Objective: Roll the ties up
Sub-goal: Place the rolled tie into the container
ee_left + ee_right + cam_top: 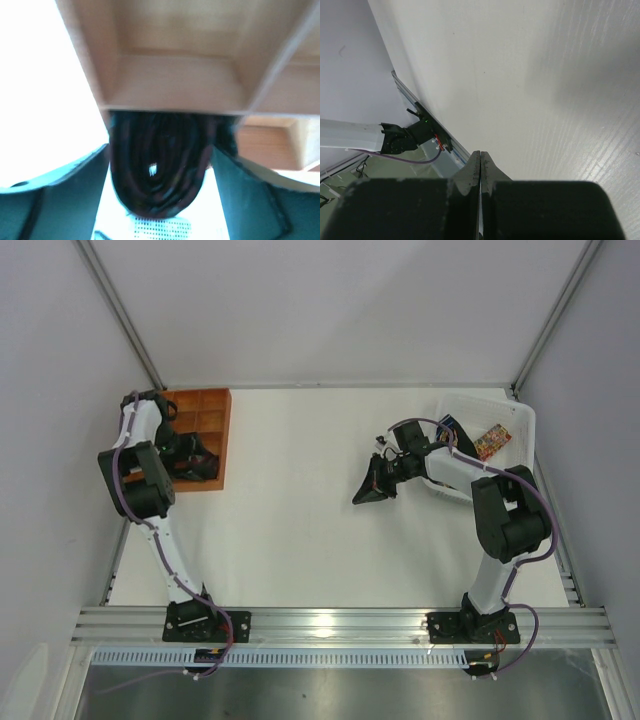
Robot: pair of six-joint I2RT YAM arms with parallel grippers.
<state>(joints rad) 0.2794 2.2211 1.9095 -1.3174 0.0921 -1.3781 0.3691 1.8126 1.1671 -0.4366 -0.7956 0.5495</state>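
Nearest to me, the right gripper (480, 161) hangs low over the table (300, 540). Its jaws are pressed together and nothing is between them. I think it waits aside so that it does not disturb the other arm.

Further back on the left, the left gripper (159, 157) stands at the near part of the tray (212, 405), with jaws spread wide on both sides of the rolled tie (157, 185). The roll seems to rest at a near compartment, probably so that the walls keep the coil from opening. Whether the fingers (250, 200) touch it, I cannot tell.

Farthest, at the right back, the bin (527, 430) holds other ties (491, 442), which I judge are not yet rolled.
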